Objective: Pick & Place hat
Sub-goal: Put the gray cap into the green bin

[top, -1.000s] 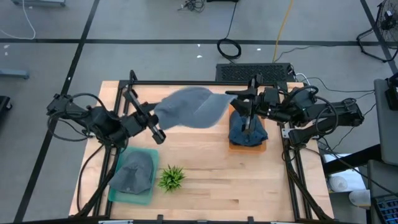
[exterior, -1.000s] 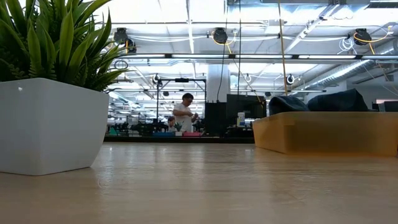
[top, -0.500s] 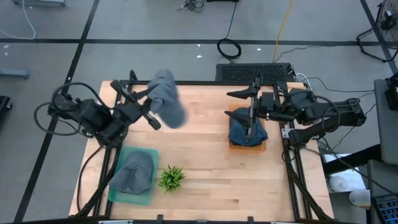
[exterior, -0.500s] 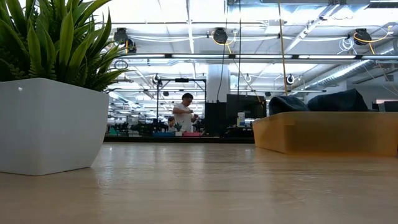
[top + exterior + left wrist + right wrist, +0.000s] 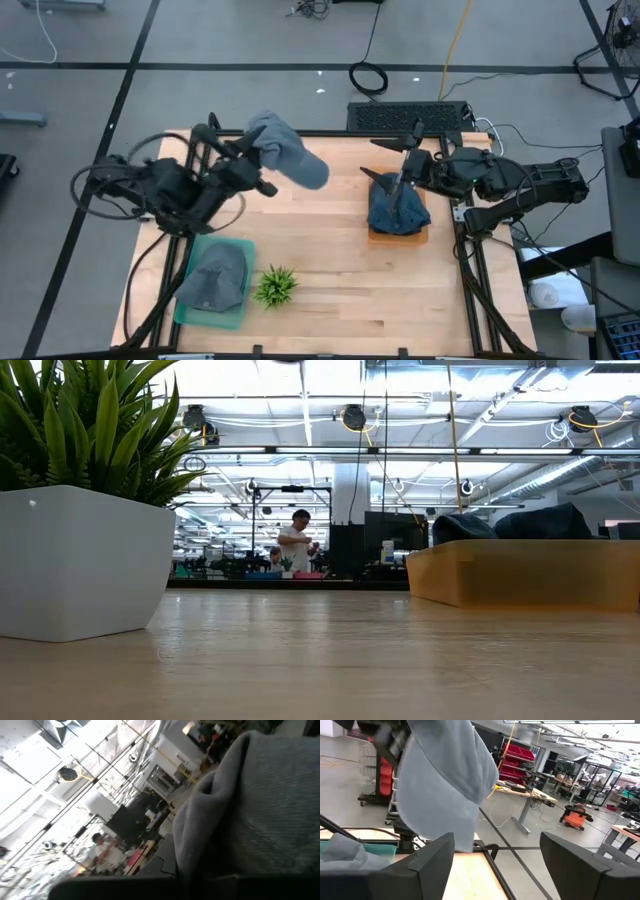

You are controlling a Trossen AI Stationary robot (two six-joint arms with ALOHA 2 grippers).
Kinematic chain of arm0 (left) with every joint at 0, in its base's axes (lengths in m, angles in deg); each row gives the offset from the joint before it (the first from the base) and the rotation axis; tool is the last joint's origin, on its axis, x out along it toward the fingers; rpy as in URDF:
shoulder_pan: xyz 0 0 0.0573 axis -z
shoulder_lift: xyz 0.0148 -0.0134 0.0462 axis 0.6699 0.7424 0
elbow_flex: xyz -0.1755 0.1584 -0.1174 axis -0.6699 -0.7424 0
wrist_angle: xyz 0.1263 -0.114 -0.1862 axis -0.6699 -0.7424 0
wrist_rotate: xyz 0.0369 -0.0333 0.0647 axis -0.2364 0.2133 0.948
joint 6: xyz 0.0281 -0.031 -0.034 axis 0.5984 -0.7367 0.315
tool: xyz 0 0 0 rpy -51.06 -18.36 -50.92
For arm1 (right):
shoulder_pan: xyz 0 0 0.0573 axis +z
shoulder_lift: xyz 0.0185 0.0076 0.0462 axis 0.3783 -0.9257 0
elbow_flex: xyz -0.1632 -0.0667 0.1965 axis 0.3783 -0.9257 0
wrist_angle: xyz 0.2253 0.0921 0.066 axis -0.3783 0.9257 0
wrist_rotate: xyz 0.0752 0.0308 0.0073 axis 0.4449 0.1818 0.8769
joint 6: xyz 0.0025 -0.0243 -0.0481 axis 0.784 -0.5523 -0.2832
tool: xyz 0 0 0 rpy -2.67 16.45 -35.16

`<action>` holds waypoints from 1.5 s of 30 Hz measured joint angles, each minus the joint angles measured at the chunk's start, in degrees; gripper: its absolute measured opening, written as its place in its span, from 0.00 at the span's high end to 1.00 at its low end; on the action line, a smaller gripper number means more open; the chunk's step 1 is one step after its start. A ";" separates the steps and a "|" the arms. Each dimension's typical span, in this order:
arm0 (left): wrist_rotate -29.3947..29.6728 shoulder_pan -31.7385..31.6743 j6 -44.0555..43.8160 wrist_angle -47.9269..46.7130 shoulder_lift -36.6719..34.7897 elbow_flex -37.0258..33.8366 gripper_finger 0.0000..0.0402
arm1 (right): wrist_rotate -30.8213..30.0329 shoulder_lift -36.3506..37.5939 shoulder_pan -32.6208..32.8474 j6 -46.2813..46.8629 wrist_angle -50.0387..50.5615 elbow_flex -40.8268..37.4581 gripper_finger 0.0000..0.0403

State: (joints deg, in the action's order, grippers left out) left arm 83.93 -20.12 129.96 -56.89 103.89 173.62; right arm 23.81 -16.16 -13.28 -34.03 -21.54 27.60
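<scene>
A light grey-blue hat (image 5: 290, 155) hangs in the air over the table's far left part, and my left gripper (image 5: 258, 165) is shut on it. The same hat covers the right part of the left wrist view (image 5: 260, 810) and shows in the right wrist view (image 5: 445, 785). My right gripper (image 5: 370, 158) stands open with nothing between its fingers (image 5: 435, 865), over the left end of an orange tray (image 5: 420, 236) that holds dark blue hats (image 5: 398, 212). A grey hat (image 5: 215, 278) lies in a green tray (image 5: 240, 250) at the near left. My left gripper is shut on the hat's left end (image 5: 262, 142), coming from the table's left side and tipped upward. The cloth itself covers the fingers, so which edge or how many layers cannot be told. The hat is lifted clear of the table and reaches toward the right.
A small green plant (image 5: 275, 286) in a white pot (image 5: 80, 560) stands near the front edge, beside the green tray. The orange tray (image 5: 530, 572) shows at the right of the low view. Bare wood lies in the table's middle and near right.
My right gripper has opened and let go of the light hat, which was stretched between both grippers. My left gripper has swung it up and toward the far left, tipping upward. The hat has drawn together into a bunch hanging from the left gripper alone.
</scene>
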 joint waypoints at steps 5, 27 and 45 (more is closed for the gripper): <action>1.72 -2.72 -5.96 -7.29 0.13 -0.04 0.98 | -0.09 0.00 0.00 -0.04 -0.03 0.00 0.31; 14.49 -1.91 -51.97 -51.22 -0.25 -1.66 0.99 | -0.12 -0.04 0.00 3.60 0.68 0.00 0.34; 13.25 9.21 -102.12 -88.43 -0.25 -1.66 0.99 | -0.42 -0.92 -2.43 -3.53 -8.20 -9.15 0.36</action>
State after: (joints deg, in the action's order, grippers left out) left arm 97.18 -10.90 27.84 -145.31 103.64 171.96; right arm 23.39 -17.08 -15.72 -37.56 -29.74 18.45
